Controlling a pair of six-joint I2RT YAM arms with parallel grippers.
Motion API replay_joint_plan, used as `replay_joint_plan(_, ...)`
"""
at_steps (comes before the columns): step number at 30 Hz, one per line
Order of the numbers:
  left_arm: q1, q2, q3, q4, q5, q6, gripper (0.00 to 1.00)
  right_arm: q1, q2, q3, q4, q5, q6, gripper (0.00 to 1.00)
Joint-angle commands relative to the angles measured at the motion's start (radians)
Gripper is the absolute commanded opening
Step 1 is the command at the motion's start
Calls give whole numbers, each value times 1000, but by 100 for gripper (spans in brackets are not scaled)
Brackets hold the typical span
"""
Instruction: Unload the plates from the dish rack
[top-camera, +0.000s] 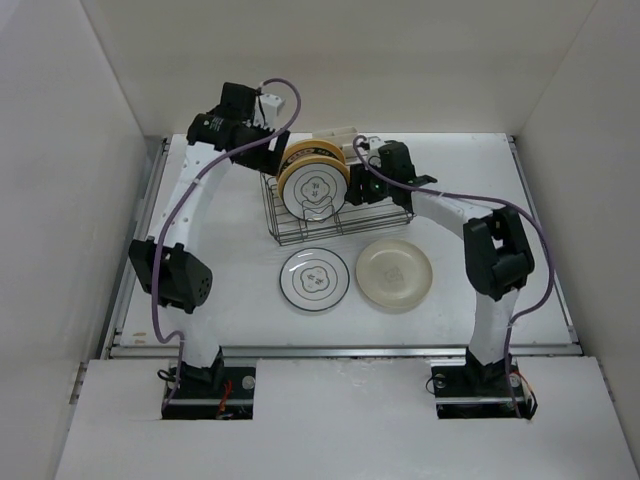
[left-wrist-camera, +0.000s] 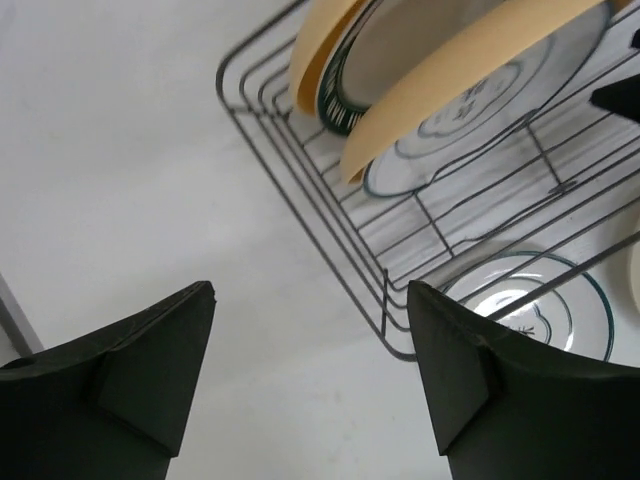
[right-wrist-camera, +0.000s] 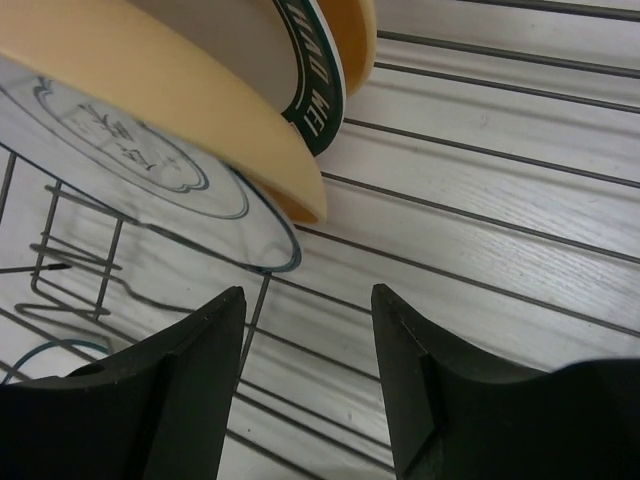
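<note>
**Both grippers empty at the rack: two plates out, about four left inside**

The left gripper (left-wrist-camera: 310, 370) has its fingers spread wide and holds nothing. It hovers over bare table, just beside the left side of the dark metal wire dish rack (left-wrist-camera: 300, 190). The right gripper (right-wrist-camera: 305, 385) is open to a middle width and is also empty. It hangs low over the floor wires at the right side of the rack, near the lower edges of the plates.

Two plates lie flat on the table on the near side of the rack. The white round plate with a thin dark ring and a centre doodle (top-camera: 315, 279) is on the left. The plain cream round plate (top-camera: 394, 274) is to its right, close but apart.

Inside the rack I count four leaning plates:
- a second white ringed plate (top-camera: 316, 190), nearest;
- a yellow-orange plate (left-wrist-camera: 450, 92) behind it;
- a white plate with a dark teal patterned rim (left-wrist-camera: 333, 100);
- another yellow-orange plate (left-wrist-camera: 312, 55), farthest.

I judge the task about one third done, and no plate is gripped at this moment.

Only the top view shows both unloaded plates whole and where each arm stands, but the teal rim is partly hidden there. The left wrist view shows that rim and the order of the plates. The right wrist view shows the plate bottoms resting on the wires.
</note>
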Motion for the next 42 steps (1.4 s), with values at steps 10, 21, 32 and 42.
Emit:
replay_joint_plan(10,88,121,-173,-24,51,-209,70,5,102,95,157,-93,78,41)
replay_joint_plan(21,99,335,-23,-100,117,-206,27,5,97,51,209,-75,124,0)
replay_joint_plan(32,130,395,169,-140,161,-206,0,5,-50,12,132,65,82,0)
replay_joint_plan(42,139,395,152,-101,180,-244,0,48,-160,31,47,178,6,0)
